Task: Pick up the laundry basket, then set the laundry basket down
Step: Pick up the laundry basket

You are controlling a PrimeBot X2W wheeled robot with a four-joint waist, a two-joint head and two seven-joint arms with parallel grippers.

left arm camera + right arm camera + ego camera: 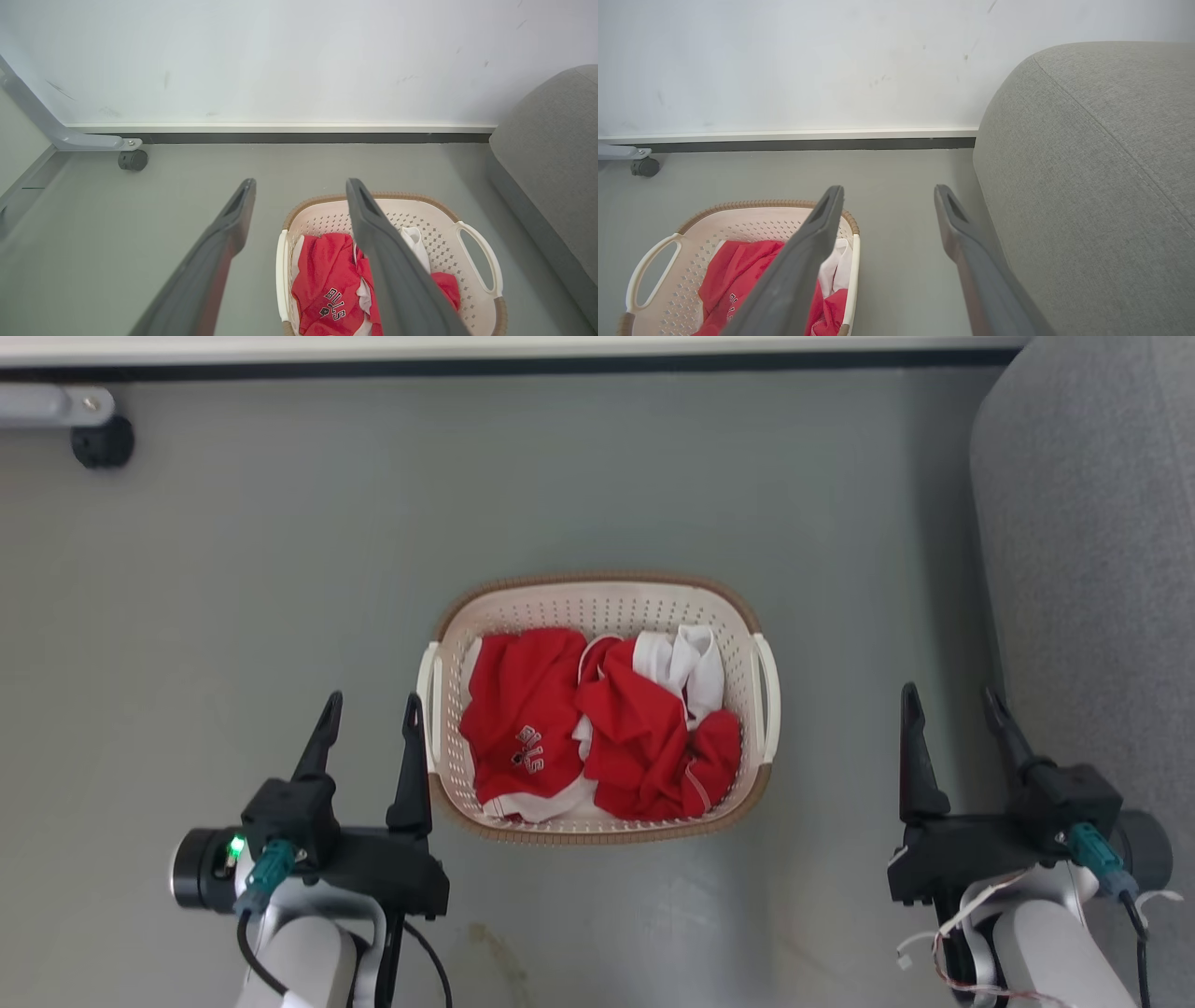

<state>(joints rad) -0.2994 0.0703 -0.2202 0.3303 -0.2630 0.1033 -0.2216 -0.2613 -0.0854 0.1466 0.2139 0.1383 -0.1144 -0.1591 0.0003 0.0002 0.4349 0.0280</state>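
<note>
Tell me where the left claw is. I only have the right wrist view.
Observer: Head view shows the left claw open, close beside the left handle of the laundry basket. I can't tell if it's touching.
Operator: Gap on my side?
Observer: Wider. Bare floor lies between the open right claw and the right handle.
Operator: Laundry spilling out?
Observer: No. The red and white clothes lie inside the near rim, with nothing draped over it.

Left gripper (373,698) and right gripper (950,692), jaws apart, empty.
</note>
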